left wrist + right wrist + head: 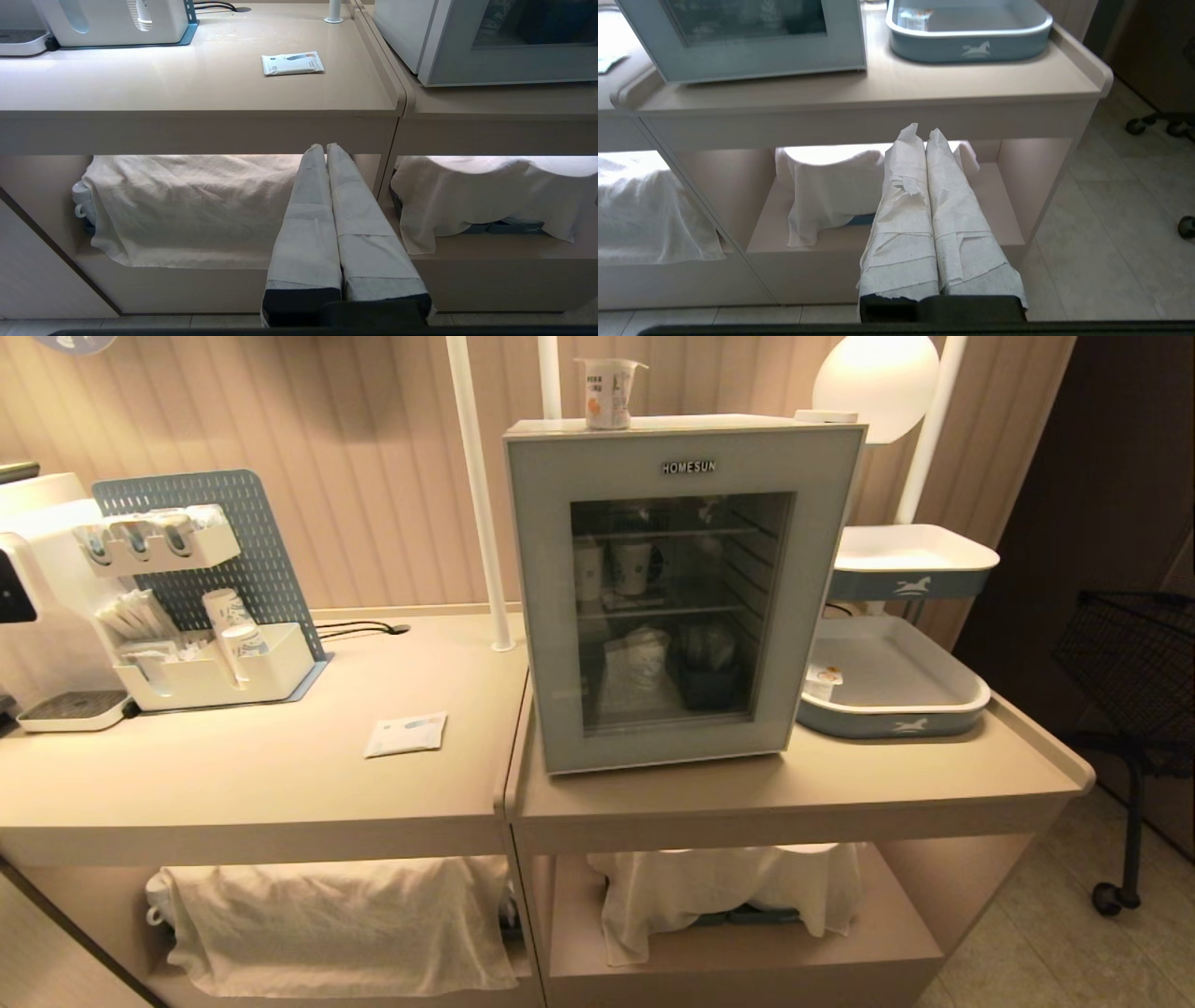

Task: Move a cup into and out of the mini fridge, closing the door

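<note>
The cup [609, 393], white with orange marks and a flared rim, stands on top of the mini fridge [686, 588] on the right counter. The fridge door [560, 616], pale grey-blue round dark glass, is closed; paper cups and bags show dimly behind the glass. Neither arm appears in the head view. My left gripper [325, 147] hangs low in front of the left counter's lower shelf, its paper-wrapped fingers pressed together and holding nothing. My right gripper [923, 132] hangs below the right counter's front edge, shut and empty too.
A white sachet [406, 735] lies on the left counter near a cup and condiment organiser [201, 663]. A blue-rimmed tray [896, 709] holding a small tub [822, 679] sits right of the fridge. White cloths [336, 915] cover the lower shelves. A black wire cart [1134, 672] stands at far right.
</note>
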`<state>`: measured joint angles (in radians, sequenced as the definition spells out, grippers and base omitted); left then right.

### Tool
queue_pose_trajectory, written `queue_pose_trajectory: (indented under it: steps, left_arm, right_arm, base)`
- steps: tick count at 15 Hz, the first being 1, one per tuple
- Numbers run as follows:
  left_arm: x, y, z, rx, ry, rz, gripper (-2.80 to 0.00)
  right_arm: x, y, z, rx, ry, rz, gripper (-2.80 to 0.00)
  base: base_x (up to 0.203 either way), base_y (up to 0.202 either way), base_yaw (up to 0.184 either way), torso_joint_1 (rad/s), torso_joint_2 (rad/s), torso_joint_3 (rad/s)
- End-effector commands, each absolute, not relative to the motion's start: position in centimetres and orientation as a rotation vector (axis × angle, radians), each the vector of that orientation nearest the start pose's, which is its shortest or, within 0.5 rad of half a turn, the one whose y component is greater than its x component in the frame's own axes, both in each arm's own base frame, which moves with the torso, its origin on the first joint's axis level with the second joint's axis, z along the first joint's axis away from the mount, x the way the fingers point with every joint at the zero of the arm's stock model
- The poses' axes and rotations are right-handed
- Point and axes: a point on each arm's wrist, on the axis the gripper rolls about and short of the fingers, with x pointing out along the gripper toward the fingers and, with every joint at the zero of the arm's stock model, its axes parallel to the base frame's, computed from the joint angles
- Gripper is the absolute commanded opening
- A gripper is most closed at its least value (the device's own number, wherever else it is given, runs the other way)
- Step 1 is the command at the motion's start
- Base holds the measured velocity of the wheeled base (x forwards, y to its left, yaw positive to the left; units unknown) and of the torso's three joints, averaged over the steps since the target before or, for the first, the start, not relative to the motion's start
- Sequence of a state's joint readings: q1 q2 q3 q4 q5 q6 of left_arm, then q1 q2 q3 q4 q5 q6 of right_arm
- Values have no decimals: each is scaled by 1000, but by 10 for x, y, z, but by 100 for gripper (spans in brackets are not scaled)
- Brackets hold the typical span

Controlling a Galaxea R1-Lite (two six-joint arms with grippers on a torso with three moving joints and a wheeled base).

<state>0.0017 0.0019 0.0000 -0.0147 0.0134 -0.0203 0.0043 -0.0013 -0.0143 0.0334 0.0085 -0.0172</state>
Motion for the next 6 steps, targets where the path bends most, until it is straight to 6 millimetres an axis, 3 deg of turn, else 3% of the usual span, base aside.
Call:
queue_pose_trajectory:
  steps: [1, 6]
  left_arm:
    - [-23, 0, 77, -22, -12, 16, -280]
    - [-23, 0, 77, -20, -12, 17, -280]
  right_arm:
    - [-24, 0, 76, -20, 21, 14, -280]
    - [-24, 0, 76, -18, 23, 16, -280]
  base:
    - [0, 0, 0, 0, 0, 0]
    - [0, 0, 0, 0, 0, 0]
